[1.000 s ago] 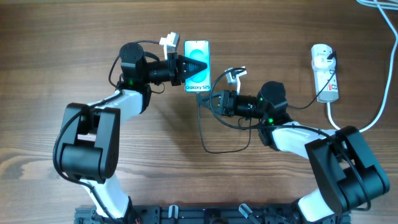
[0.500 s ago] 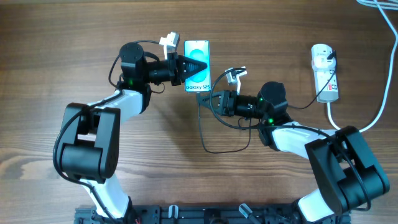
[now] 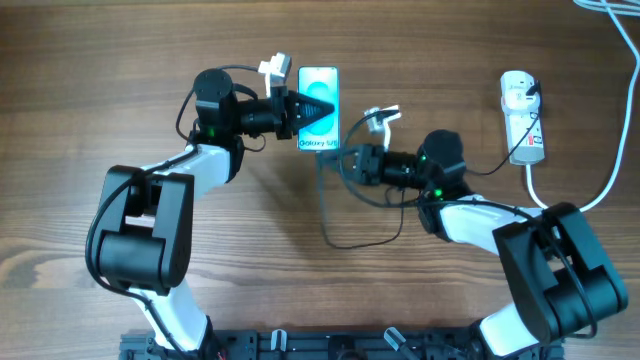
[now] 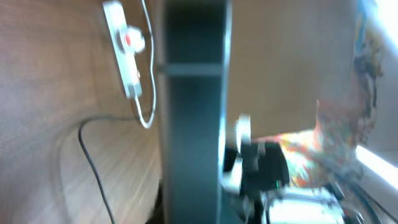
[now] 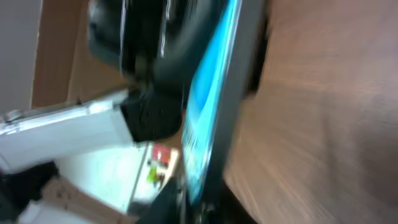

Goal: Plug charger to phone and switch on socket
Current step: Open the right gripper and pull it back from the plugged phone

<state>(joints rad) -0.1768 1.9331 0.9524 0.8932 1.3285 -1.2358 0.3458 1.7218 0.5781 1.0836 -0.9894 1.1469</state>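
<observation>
Left gripper (image 3: pixel 302 107) is clamped shut across the phone (image 3: pixel 320 82), up toward the far edge of the desk (image 3: pixel 80 50), a touch left of the middle. Right gripper (image 3: pixel 340 162) sits at the phone's "Galaxy" end, where the charger (image 3: pixel 327 222) tip must be. Whether its fingers are closed on the connector I cannot tell, because its wrist view is a blur. Now the risks, as I judge them: the tip is tiny and the port narrow, so a slightly crooked push could scrape the white rim or bend the plug. The phone is a smooth, hard, glossy turquoise slab, so it could slide in the clamp under pressure. The thin black cable is limp and loops toward the near edge, where it could snag an arm. The socket (image 3: pixel 522 125) — a rigid white plastic block with a red marking — lies toward the far right corner, its thick white cord (image 3: pixel 600 190) running off the right edge, switch yet to press
</observation>
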